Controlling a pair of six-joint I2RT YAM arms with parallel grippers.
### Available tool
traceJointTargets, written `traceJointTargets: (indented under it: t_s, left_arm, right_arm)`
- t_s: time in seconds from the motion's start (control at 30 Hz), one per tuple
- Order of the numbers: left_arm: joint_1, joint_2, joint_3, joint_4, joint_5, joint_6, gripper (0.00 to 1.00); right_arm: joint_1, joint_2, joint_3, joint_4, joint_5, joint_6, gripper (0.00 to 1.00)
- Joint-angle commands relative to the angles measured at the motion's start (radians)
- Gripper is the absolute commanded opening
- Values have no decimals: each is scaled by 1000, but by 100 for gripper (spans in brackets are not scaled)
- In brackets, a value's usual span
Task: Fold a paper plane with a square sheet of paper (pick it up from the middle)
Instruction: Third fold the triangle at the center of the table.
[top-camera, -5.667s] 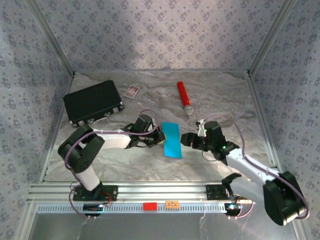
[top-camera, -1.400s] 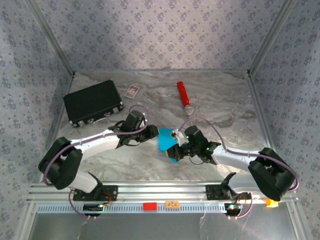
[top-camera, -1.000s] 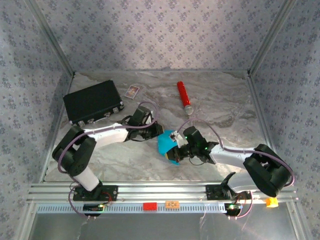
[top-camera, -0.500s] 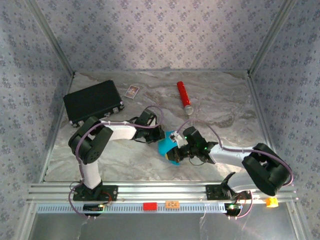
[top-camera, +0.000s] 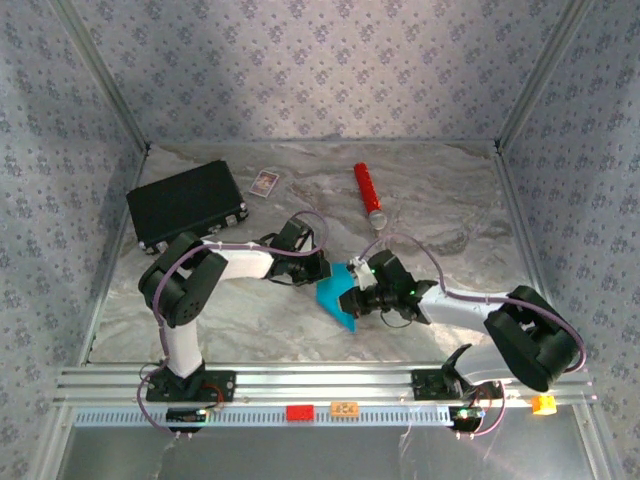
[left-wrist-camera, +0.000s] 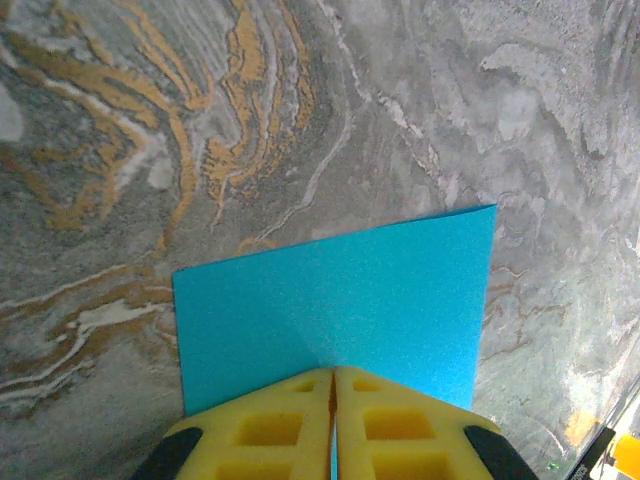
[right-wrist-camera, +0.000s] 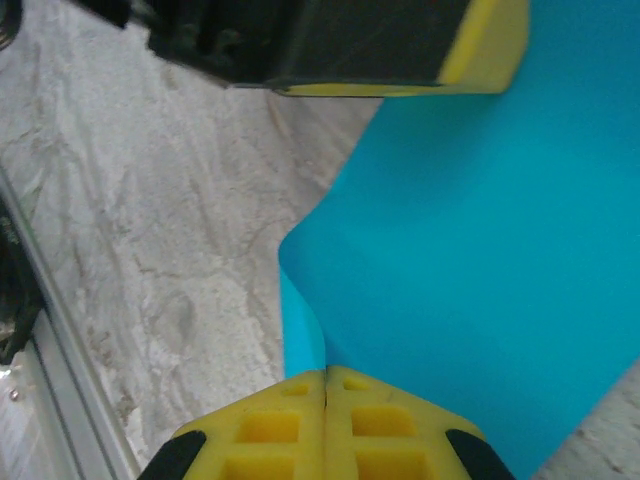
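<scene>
Square sheet of paper (top-camera: 335, 298): cyan, plain, curled over, pinched at 1 edge.

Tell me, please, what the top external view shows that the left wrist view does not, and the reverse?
From the top external view: the black case, the red cylinder, the small card and the right gripper on the blue sheet of paper. From the left wrist view: the left gripper holding down the sheet, its yellow pads pressed together, and golden veins in the table. Shared: the sheet and the marbled table.
</scene>
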Motion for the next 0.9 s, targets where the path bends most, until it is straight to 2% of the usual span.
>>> traceJointTargets:
  t_s: [0.0,0.87]
  left_arm:
    - [3,8,-6,-33,-18,22,9]
    - [3,2,-6,-35,-16,16,9]
  right_arm:
    - [-8,4,32,-58,67,-8,0]
    - [1,41,28,-89,160,14,0]
